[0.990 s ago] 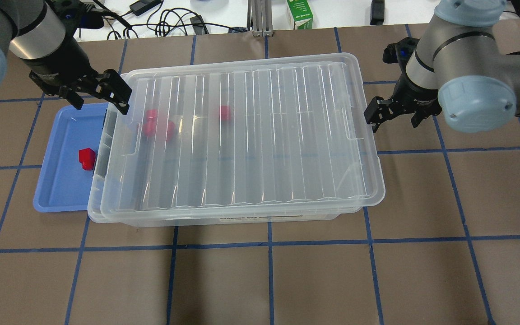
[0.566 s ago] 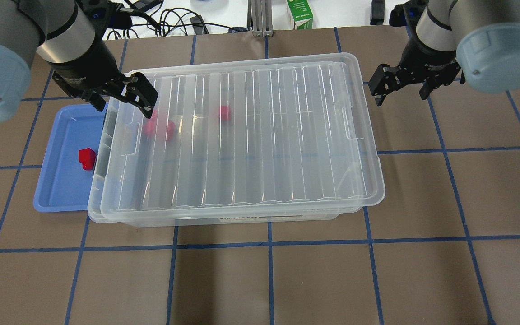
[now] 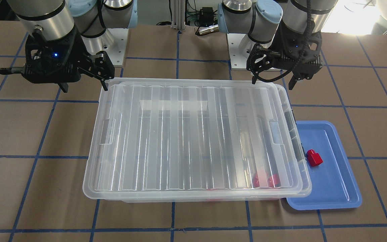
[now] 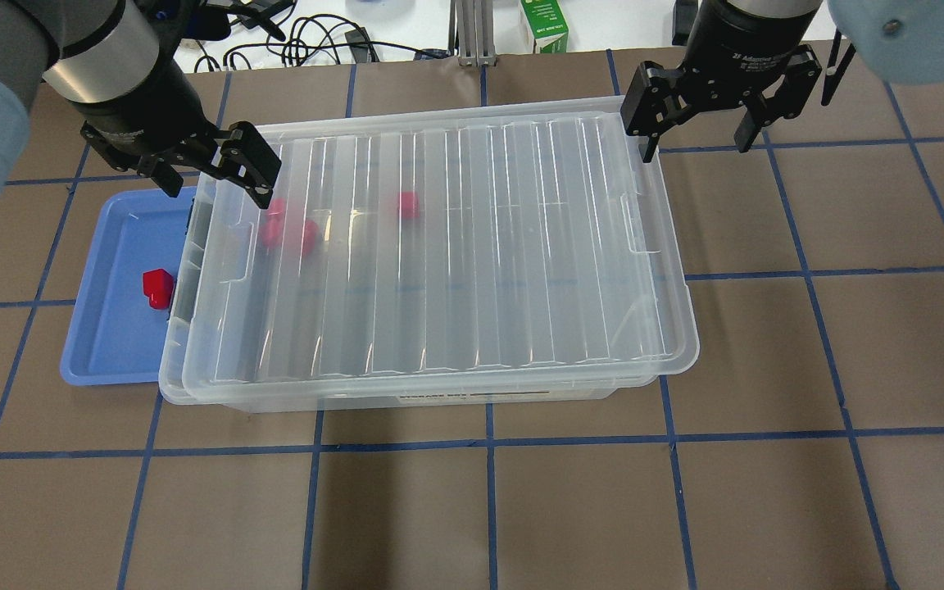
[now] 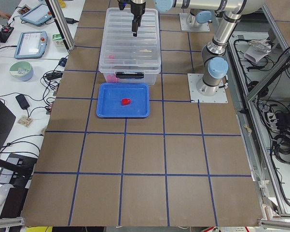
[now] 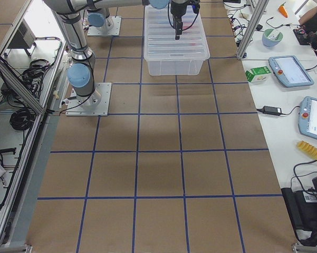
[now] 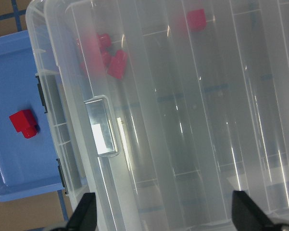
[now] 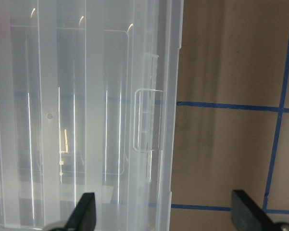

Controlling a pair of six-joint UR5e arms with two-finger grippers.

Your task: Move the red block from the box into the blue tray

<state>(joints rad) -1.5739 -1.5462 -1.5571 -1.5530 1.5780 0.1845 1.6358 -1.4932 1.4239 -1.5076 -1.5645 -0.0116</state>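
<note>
Right hand point(image 4: 695, 138) has swung over to the box's point(image 4: 316, 401) far corner. Left hand point(image 4: 216, 185) sits at the opposite one, both spread wide and empty. Lid point(image 4: 472, 246) covers the spare blocks point(image 4: 288, 233), one block point(image 4: 157, 288) in the tray point(image 4: 111, 348).

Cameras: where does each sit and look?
Front-facing: across table, looking back; left gripper, right gripper.
Overhead: high behind, looking down; both grippers.
Left side: table's end; left arm nearest.
Right side: opposite end; right arm nearest.
Left wrist: above box, blue tray; fingertips.
Right wrist: above box edge; fingertips.
Shared: red block in tray, left wrist, overhead.
</note>
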